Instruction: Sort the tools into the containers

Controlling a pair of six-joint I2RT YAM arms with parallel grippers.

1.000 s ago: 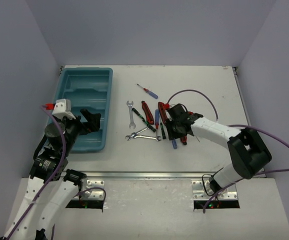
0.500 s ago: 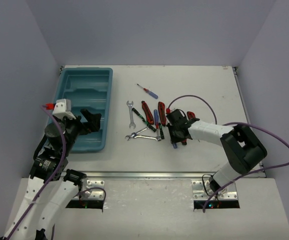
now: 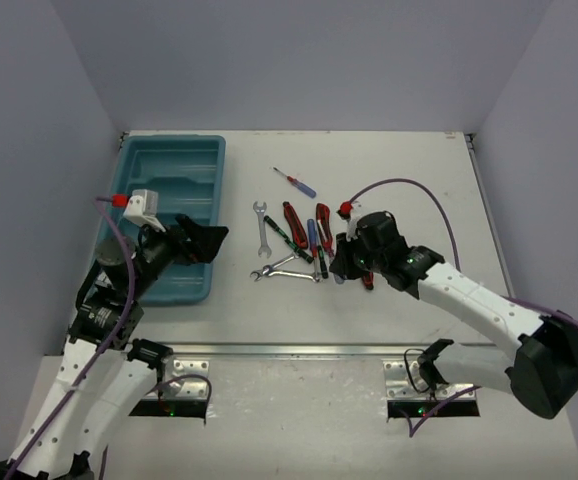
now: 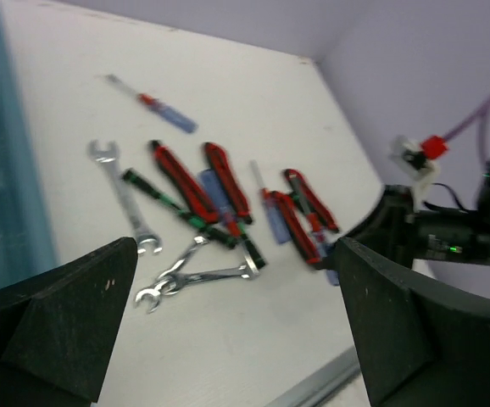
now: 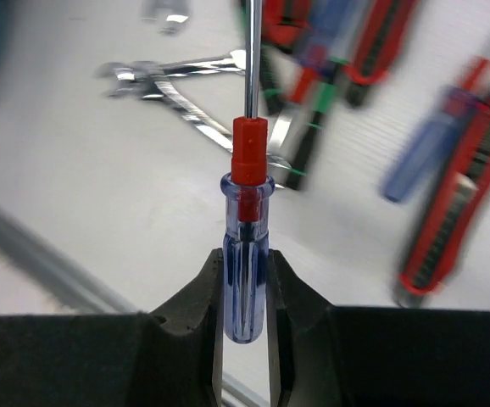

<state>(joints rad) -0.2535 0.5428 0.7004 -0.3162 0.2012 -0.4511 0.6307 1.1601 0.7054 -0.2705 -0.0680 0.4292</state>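
- Blue-handled screwdriver [image 5: 247, 254] with a red collar, pinched between the right gripper's [image 5: 245, 275] fingers, right of the teal tray [image 3: 134, 165].
- Left gripper [image 3: 207, 243] spread wide over the tray's right edge.
- Other tools [image 3: 294, 225] lie right of the tray.

Teal tray [image 3: 161, 172]; white worktop [image 3: 399, 170]; silver wrenches [image 3: 262, 228]; red-and-black utility knives; the screwdriver [image 5: 245, 271] has a clear blue handle with a red collar

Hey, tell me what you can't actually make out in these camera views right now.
Tip of the screwdriver: right wrist view, the shaft runs off the top edge.
Near half of the tray: top view, the left gripper partly covers it.
Detail of the utility knives: right wrist view, too blurred.
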